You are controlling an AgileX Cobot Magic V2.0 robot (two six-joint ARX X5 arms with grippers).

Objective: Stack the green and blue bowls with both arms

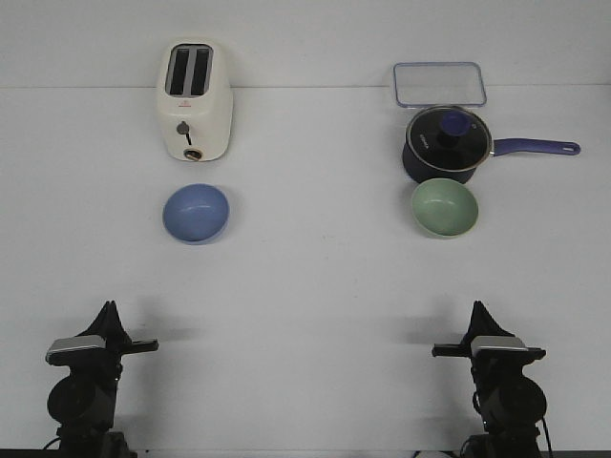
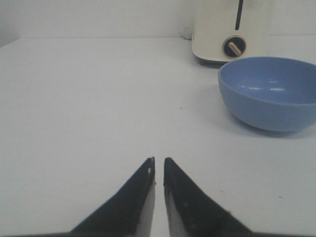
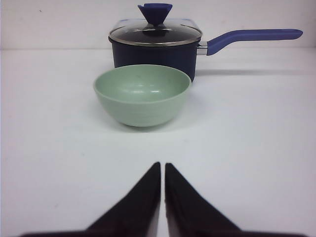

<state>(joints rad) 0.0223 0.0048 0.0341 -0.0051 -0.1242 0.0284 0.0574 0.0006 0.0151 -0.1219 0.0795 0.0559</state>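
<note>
The left gripper (image 2: 158, 160) is sitting at the near left edge of the table (image 1: 315, 277), its fingers almost touching and holding nothing. The blue bowl (image 1: 196, 213) is sitting upright farther out, just in front of the toaster (image 1: 194, 99). Over to the right, the green bowl (image 1: 444, 207) is sitting upright right in front of the pan (image 1: 449, 143), with a clear tray (image 1: 439, 84) behind that. The right gripper (image 3: 162, 165) is waiting near the right edge, nearly closed and empty too.
</note>
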